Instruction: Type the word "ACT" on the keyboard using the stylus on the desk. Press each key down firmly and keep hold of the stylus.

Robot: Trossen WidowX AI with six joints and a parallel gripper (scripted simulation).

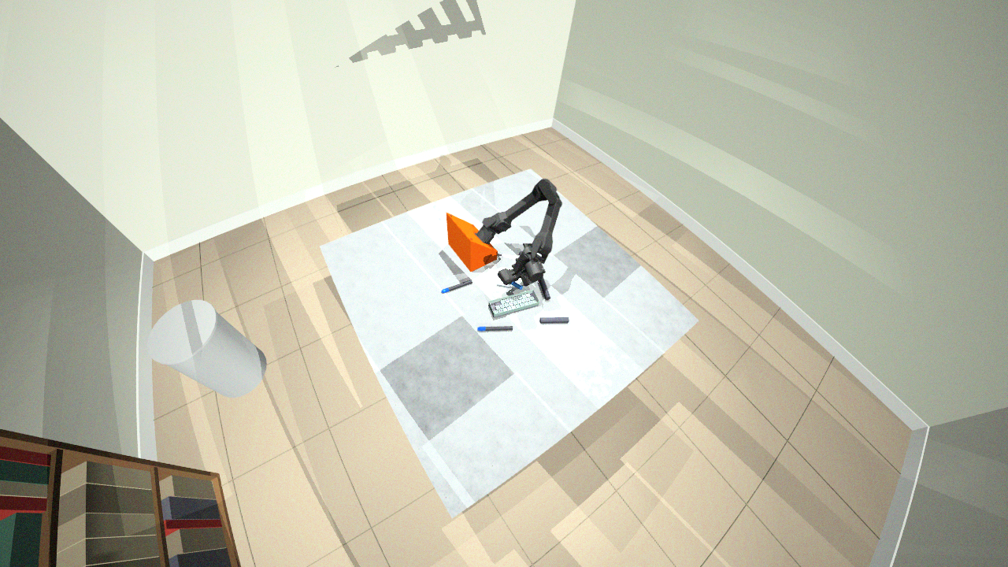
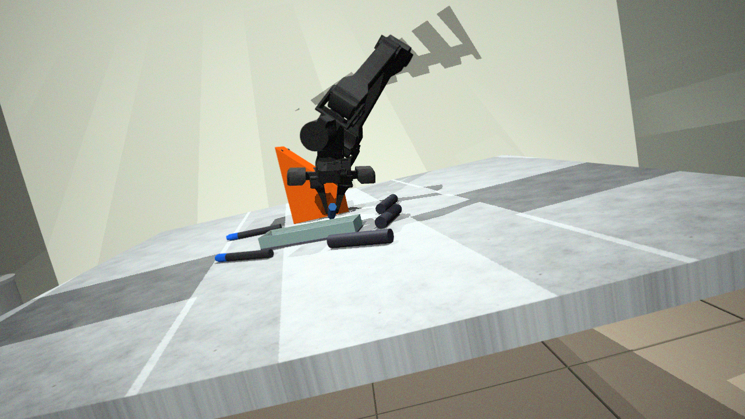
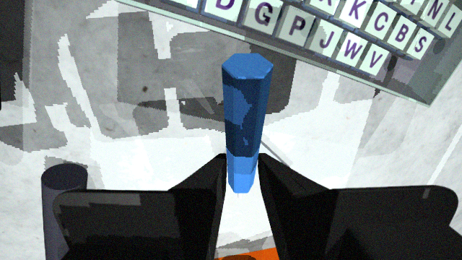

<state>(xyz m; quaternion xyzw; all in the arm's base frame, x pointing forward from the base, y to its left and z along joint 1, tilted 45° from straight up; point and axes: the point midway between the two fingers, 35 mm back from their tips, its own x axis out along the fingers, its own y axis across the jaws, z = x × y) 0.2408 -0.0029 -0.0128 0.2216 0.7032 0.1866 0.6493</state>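
The blue hexagonal stylus [image 1: 516, 284] [image 2: 332, 207] [image 3: 246, 108] is between my fingertips. My gripper [image 2: 332, 213] [image 3: 242, 160] is shut on it. In the wrist view its broad flat end is toward the top and its narrow end is below, between the fingers. The pale green keyboard [image 1: 513, 303] [image 2: 312, 232] [image 3: 428, 84] lies just beside the gripper, with the stylus beside its long edge and not over the keys. The C key [image 3: 380, 22] is readable in the wrist view. I cannot make out A or T; the upper rows are cut off there. I cannot tell whether the stylus touches the desk.
Two black pens with blue ends, one [image 1: 461, 284] [image 2: 258, 230] and another [image 1: 498, 328] [image 2: 247, 254], lie near the keyboard. A dark cylinder [image 1: 554, 320] [image 2: 360, 238] lies at its other side. Two more dark cylinders [image 2: 388, 215] [image 2: 386, 203] and an orange wedge [image 1: 468, 242] [image 2: 298, 195] stand nearby.
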